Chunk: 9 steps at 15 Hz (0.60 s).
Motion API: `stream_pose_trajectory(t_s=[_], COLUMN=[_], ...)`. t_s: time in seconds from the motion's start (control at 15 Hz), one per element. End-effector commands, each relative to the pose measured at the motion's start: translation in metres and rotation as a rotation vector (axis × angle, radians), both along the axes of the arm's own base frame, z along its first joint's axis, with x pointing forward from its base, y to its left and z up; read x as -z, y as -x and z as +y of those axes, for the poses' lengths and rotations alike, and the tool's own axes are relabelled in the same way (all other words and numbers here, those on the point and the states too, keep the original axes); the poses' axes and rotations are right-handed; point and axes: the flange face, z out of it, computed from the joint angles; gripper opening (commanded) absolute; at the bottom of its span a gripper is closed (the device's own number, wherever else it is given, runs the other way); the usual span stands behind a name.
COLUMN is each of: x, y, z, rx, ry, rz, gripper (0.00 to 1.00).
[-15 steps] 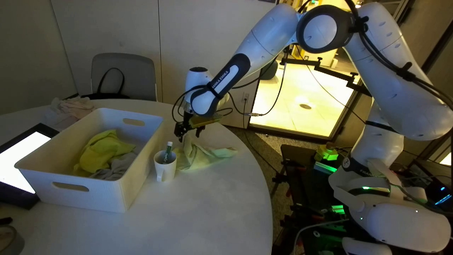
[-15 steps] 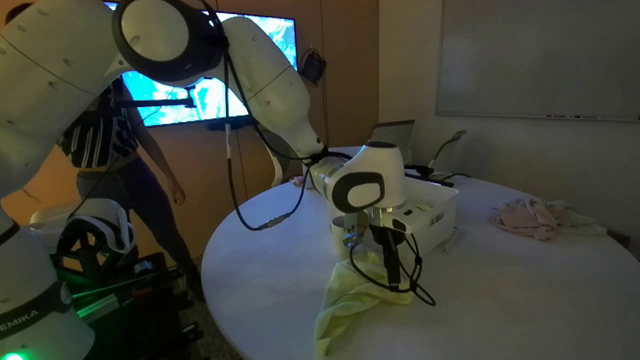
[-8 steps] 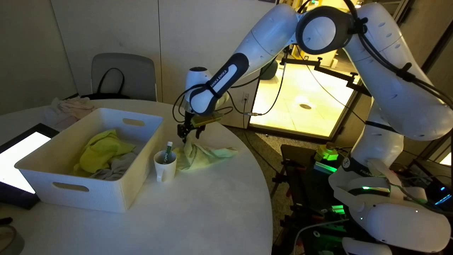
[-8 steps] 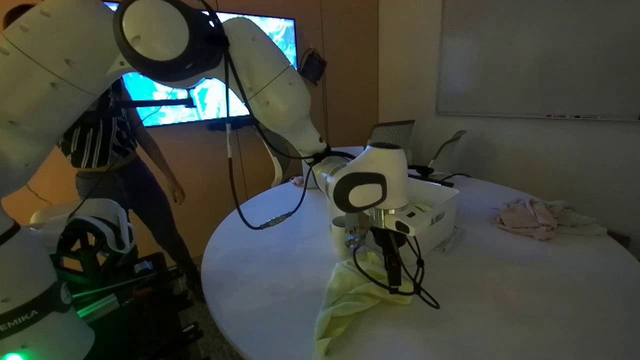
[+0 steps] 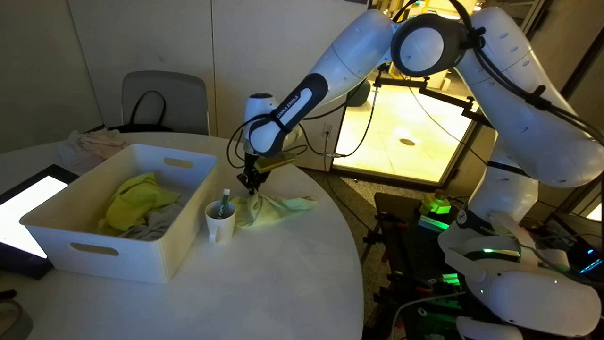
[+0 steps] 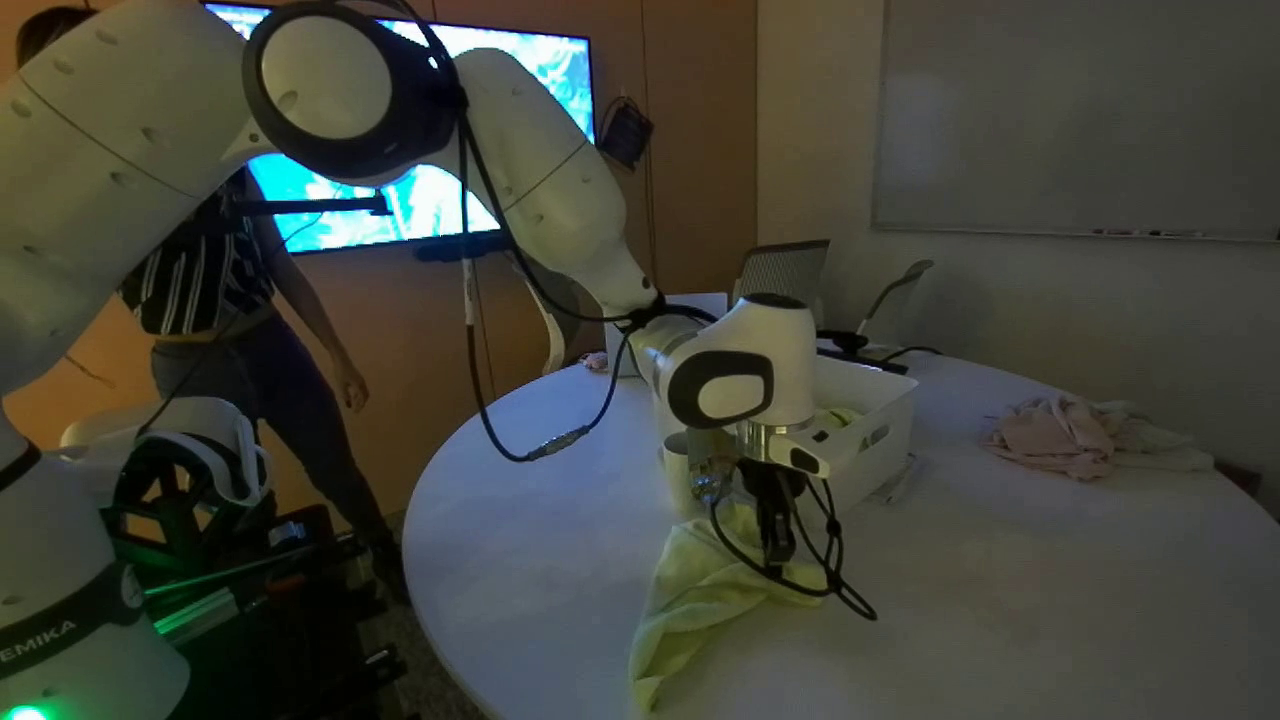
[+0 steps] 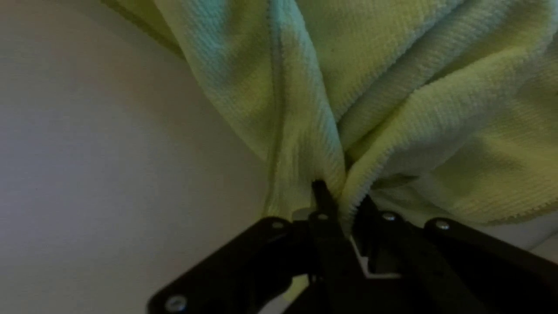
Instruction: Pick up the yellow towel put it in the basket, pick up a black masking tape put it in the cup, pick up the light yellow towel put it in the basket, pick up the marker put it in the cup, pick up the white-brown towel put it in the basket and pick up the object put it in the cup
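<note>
The light yellow towel [image 5: 281, 208] lies crumpled on the round table, beside the cup. In the wrist view, one fold of this towel [image 7: 279, 100] runs between the fingertips of my gripper [image 7: 342, 192], which is shut on it. My gripper [image 5: 255, 190] points down at the towel's raised part. The white cup [image 5: 220, 231] stands upright with a green-and-white marker [image 5: 224, 203] sticking out. Inside the white basket [image 5: 118, 271] lie the yellow towel [image 5: 139, 198] and a grey cloth [image 5: 155, 224]. A pinkish-white cloth [image 6: 1070, 435], perhaps the white-brown towel, lies apart. Black masking tape cannot be made out.
A lit screen [image 5: 33, 212] sits against the basket's far side from the cup. A dark, ring-like item [image 5: 14, 316] is cut off at the picture's corner. Beyond the table are a chair [image 5: 165, 99] and a standing person [image 6: 250, 350].
My gripper has come down slightly, and its fingers, apart a second ago, have drawn together on the light yellow towel's fold. Basket and cup have stayed in place.
</note>
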Motion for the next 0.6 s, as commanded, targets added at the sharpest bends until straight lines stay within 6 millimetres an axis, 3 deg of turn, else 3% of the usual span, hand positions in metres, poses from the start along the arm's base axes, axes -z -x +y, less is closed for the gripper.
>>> stream_pose_trajectory(t_s=[0.0,0.27,0.53], x=[-0.014,-0.031,-0.077], y=[-0.010,-0.015,-0.018], z=[0.001,0.004,0.006], rx=[-0.018,-0.006,0.010], ry=[-0.031,-0.017,0.010], rz=[-0.031,-0.078,-0.193], gripper=[0.00,0.01,0.01])
